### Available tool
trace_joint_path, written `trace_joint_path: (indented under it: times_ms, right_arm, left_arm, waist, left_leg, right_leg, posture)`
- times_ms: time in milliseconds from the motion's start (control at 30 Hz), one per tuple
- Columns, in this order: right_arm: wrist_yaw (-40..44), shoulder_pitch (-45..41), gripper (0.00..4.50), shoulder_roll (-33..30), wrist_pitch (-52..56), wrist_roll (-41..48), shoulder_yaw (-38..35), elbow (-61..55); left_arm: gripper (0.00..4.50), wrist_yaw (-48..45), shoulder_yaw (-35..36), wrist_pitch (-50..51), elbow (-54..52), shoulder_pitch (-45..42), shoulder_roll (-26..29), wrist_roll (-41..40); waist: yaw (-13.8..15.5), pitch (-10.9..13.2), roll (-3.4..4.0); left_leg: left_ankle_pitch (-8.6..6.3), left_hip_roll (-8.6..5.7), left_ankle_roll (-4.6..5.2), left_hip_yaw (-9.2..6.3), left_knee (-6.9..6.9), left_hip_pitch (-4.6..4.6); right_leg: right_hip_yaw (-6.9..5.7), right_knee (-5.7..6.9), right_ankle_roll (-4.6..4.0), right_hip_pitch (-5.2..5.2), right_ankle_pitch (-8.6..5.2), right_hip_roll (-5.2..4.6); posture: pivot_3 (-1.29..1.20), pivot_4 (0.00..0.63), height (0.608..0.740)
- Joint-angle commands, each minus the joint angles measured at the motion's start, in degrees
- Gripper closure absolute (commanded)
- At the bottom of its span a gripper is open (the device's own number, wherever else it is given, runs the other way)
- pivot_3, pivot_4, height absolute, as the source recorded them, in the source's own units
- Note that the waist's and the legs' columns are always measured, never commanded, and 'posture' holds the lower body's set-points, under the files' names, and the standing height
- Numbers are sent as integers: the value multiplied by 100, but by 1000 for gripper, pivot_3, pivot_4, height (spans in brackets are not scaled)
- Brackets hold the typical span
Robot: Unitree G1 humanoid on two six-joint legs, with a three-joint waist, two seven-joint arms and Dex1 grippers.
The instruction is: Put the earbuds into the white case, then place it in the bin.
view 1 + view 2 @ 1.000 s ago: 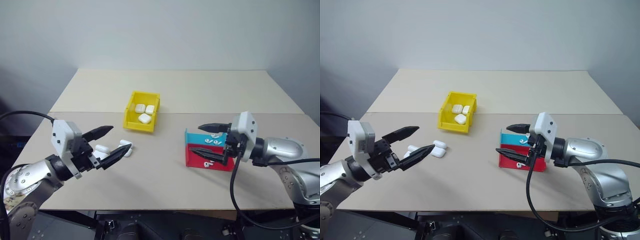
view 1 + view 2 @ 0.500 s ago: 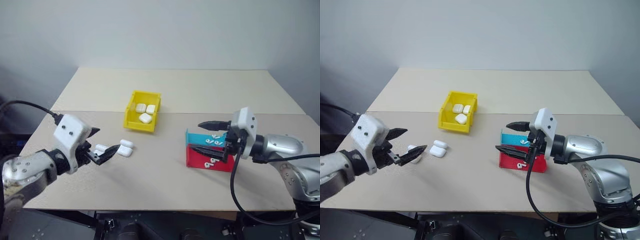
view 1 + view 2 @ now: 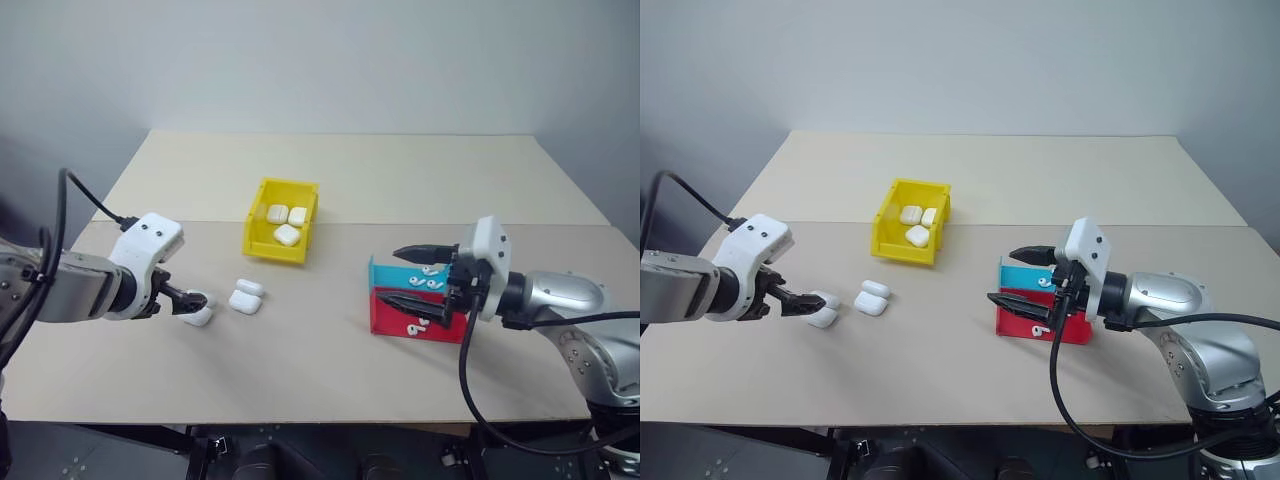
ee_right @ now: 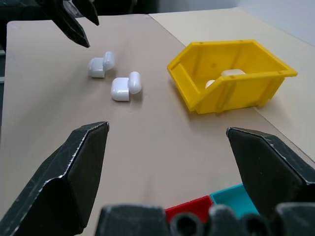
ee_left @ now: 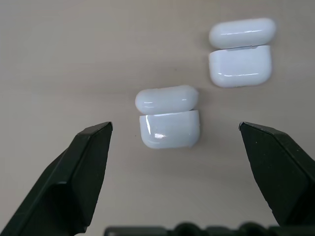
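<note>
On the red-and-teal tray (image 3: pixel 418 310), white earbuds.

- white case (image 5: pixel 169 129): glossy smooth plastic, shows highlights
- bin (image 3: pixel 262 232): bright yellow moulded plastic, slight sheen
- bench (image 3: pixel 330 350): matt beige, smooth
- left gripper (image 5: pixel 177 147) fingers (image 5: pixel 83 172): matt black plastic

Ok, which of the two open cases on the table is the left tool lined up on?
The outer case, sitting between the left tool's open fingers; the other lies nearer the bin.
</note>
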Motion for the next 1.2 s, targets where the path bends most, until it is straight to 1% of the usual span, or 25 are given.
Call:
trace_joint_path:
  times_ms: [33, 167, 233, 400, 467, 567, 967, 1067, 1167, 1200]
  right_arm:
    - [-46, -34, 41, -32, 27, 112, -142, -174]
    - [-89, -67, 41, -3, 7, 68, -65, -157]
    - [-102, -67, 41, -2, -6, 56, -45, -177]
    - [-181, 55, 41, -6, 7, 132, -153, -355]
    - [-226, 118, 41, -6, 13, 137, -181, -429]
    - [-306, 186, 41, 5, -2, 150, -186, -509]
    - [-414, 222, 41, -29, -9, 207, -204, -568]
    - [-403, 200, 0, -36, -18, 223, -198, -574]
    - [-393, 180, 0, -29, -33, 214, -174, -562]
    - [-393, 172, 0, -26, -38, 206, -164, -557]
  left_arm:
    - [0, 652, -364, 19, 423, -236, -79, -326]
    - [0, 1090, -584, 19, 1030, -505, -475, -585]
    - [0, 1268, -650, 19, 1194, -586, -645, -578]
    - [0, 1386, -843, 19, 1388, -616, -862, -305]
    - [0, 1458, -926, 19, 1659, -683, -910, -257]
    - [0, 1396, -770, 19, 1606, -638, -1193, 303]
    - [0, 600, -890, 19, 1704, -632, -1704, 1425]
    - [590, 365, -929, 19, 1635, -585, -1671, 1587]
    - [1469, 241, -820, 19, 1510, -504, -1656, 1723]
    - [1678, 219, -749, 19, 1465, -462, -1659, 1772]
  waist:
    - [-1, 1, -1]
    - [31, 1, -3]
    - [54, 1, -3]
    - [55, 1, -3]
    - [65, 1, -3]
    - [79, 1, -3]
    - [127, -2, 2]
    - [130, -2, 2]
    - [120, -2, 2]
    - [119, -3, 3]
  left_leg:
    - [0, 0, 0, 0, 2, -1]
    - [2, -2, -2, 4, 9, -3]
    - [3, -2, -2, 8, 10, -4]
    - [5, -3, -7, 12, 7, -5]
    - [7, -3, -9, 15, 7, -8]
    - [7, -4, -9, 21, 12, -8]
    - [9, -5, -10, 21, 19, -9]
    - [9, -6, -9, 17, 24, -9]
    - [9, -6, -8, 17, 27, -9]
    - [10, -5, -8, 17, 27, -8]
  right_leg:
    - [1, 1, 0, 0, 0, -1]
    - [-4, 7, 0, 0, 0, 0]
    - [-6, 8, 0, 1, 0, 0]
    - [-4, 7, 0, -3, 0, 0]
    - [-5, 8, 0, -5, 0, 0]
    - [-5, 10, 0, -4, 0, 0]
    - [-10, 14, 0, 0, 0, 0]
    - [-16, 14, 0, 6, 0, 0]
    - [-15, 17, 0, 7, 0, 0]
    - [-15, 19, 0, 6, 0, 0]
  posture:
    - [0, 150, 740]
    - [0, 150, 740]
    - [0, 150, 740]
    - [0, 150, 740]
    - [0, 150, 740]
    - [0, 150, 740]
    - [0, 150, 740]
    - [0, 150, 740]
    - [0, 150, 740]
    - [0, 150, 740]
